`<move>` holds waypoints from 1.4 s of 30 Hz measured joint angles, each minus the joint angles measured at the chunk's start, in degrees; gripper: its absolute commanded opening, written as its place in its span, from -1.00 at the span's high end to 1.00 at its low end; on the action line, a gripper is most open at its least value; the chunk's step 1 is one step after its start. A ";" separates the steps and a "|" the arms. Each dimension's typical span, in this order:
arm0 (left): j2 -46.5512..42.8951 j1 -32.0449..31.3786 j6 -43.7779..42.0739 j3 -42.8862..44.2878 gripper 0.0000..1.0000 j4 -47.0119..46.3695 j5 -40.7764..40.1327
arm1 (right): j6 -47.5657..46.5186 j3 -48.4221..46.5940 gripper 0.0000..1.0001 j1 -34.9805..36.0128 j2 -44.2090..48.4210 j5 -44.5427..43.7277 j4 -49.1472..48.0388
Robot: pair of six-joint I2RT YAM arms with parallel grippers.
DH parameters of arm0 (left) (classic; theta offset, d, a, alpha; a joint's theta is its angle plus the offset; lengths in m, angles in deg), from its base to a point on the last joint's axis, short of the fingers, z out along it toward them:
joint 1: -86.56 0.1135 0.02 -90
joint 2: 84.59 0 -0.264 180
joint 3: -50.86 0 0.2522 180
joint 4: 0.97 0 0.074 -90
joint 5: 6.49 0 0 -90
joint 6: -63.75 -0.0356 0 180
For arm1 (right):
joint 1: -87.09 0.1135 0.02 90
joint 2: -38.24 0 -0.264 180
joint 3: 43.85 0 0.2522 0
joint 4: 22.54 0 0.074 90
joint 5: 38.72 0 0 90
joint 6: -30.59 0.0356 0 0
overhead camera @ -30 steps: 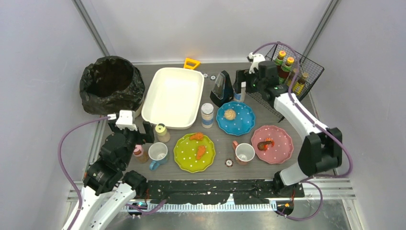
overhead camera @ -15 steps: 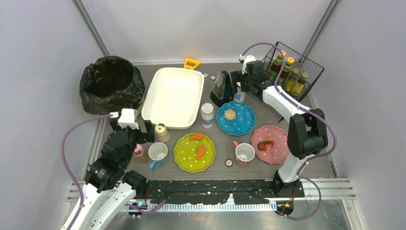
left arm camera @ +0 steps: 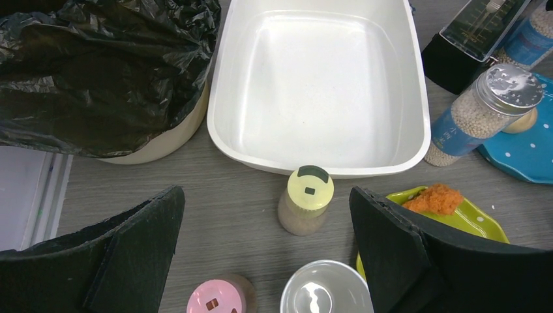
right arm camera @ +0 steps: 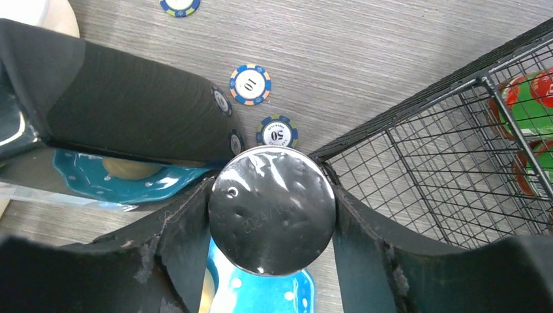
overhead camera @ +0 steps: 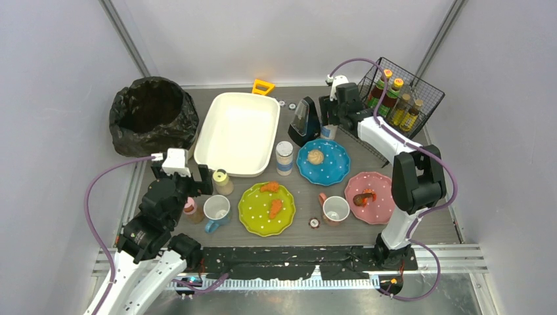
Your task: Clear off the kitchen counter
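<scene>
Bench (overhead camera: pixel 302 190) fills mid-frame: rigid, fixed, crowded. Upper centre, right gripper (overhead camera: pixel 332 117) jaws clamp the jar (right arm camera: pixel 272 218) by its steel lid; probably glass, slick, breakable, so better held lower down. Lower left, left gripper (left arm camera: pixel 264 195) jaws gape.

Plain pale grey walls (overhead camera: pixel 276 39), even light

The dark wood-grain table (overhead camera: pixel 305 197) carries a white tub (overhead camera: pixel 238 134) far left and a wire basket (overhead camera: pixel 430 105) far right, with a black metronome (overhead camera: pixel 304 121), far jar (right arm camera: pixel 272 218) and poker chips (right arm camera: pixel 250 83) between them. Nearer stand a labelled jar (overhead camera: pixel 284 157), blue plate (overhead camera: pixel 335 167), pink plate (overhead camera: pixel 387 190), green plate (overhead camera: pixel 253 213), two mugs (overhead camera: pixel 217 210) and two shakers (overhead camera: pixel 222 180)
</scene>
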 measured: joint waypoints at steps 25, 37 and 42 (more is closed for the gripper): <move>-0.46 0.31 0.00 0.00 -0.98 0.00 0.81 | 1.07 -8.57 0.89 -0.07 18.23 -5.95 14.71; -1.14 0.35 0.00 0.00 -0.98 0.00 0.81 | 2.82 -13.64 0.89 -8.96 15.02 -15.78 10.99; -1.14 0.35 0.00 0.00 -0.98 0.00 0.81 | 4.59 -14.88 0.89 -12.48 10.21 -15.21 9.20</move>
